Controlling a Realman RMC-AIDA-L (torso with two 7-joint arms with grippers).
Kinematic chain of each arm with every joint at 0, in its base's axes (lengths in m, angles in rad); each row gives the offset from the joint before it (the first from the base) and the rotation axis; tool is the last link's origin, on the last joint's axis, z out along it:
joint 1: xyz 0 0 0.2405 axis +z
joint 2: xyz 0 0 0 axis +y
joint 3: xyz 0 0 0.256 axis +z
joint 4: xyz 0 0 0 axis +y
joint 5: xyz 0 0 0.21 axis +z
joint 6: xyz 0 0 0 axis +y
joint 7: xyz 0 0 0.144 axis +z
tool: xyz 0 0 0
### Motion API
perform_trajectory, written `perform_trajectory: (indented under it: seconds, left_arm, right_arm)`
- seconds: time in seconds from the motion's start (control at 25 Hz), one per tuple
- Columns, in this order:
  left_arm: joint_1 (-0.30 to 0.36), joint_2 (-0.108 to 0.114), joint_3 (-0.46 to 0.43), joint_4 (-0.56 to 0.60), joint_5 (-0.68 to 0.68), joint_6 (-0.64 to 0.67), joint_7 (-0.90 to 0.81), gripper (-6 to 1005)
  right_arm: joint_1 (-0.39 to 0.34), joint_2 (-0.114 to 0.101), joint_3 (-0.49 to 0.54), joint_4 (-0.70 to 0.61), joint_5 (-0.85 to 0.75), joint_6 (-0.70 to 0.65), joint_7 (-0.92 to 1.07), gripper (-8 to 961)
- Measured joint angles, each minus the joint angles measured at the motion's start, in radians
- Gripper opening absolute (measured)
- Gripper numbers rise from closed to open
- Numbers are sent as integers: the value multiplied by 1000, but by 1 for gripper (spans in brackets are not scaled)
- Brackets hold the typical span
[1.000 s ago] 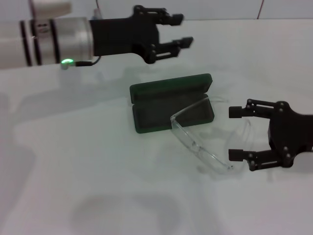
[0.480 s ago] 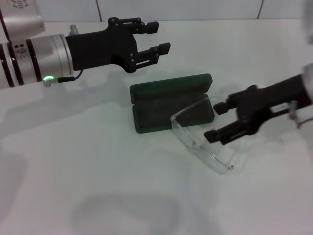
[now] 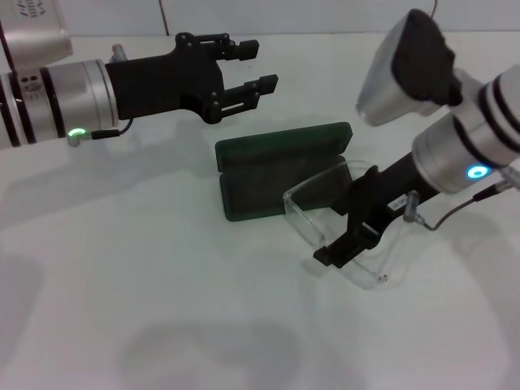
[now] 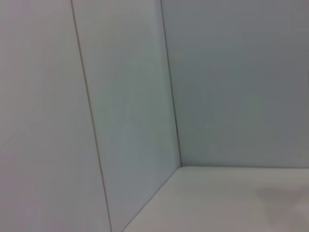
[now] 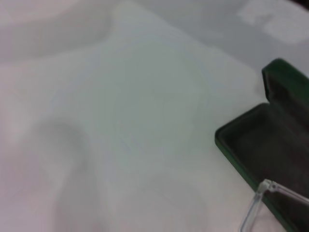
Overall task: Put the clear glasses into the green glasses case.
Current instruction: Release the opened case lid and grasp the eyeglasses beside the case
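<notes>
Clear glasses (image 3: 325, 213), one pair, lie on the white tabletop (image 3: 162, 309) right of its middle, one clear arm reaching over the front right corner of the green glasses case (image 3: 284, 171), the lens running off toward the near right edge. One case, and it's open: lid (image 3: 284, 145) tipped back toward the far edge, dark lined tray (image 3: 268, 193) facing up, nothing inside it but that overlapping arm tip. Largest on the scene are the two arms. The left arm (image 3: 49, 93) stretches in from the left edge, silver cuff with a green light, and the left gripper (image 3: 253, 67) hangs above the tabletop just beyond the case's far side, its black fingers spread apart with nothing between them. The right arm (image 3: 463, 146) comes down from the far right corner, blue light on its cuff, and the right gripper (image 3: 345, 236) is angled low over the lens; its fingers overlap the glasses from this angle, but they are parted, not pinching the frame. From the right wrist camera, the case's open corner (image 5: 270, 140) and a clear arm tip (image 5: 263, 191) show against the pale surface. The left wrist camera shows only plain pale wall panels (image 4: 120, 96) meeting in a corner above part of the white tabletop.
</notes>
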Motion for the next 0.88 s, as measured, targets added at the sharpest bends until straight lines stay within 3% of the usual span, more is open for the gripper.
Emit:
perform_trajectory:
  seconds: [0.56,0.88]
  left_arm:
    - [12,-2,0,-6,5,-4,20,532]
    - [15,-3,0,-6,5,-13,29,532]
  right_arm:
    - [34,6,-169,69,-4,147,68,844]
    - [66,6,-239,109,-6,197,117,558]
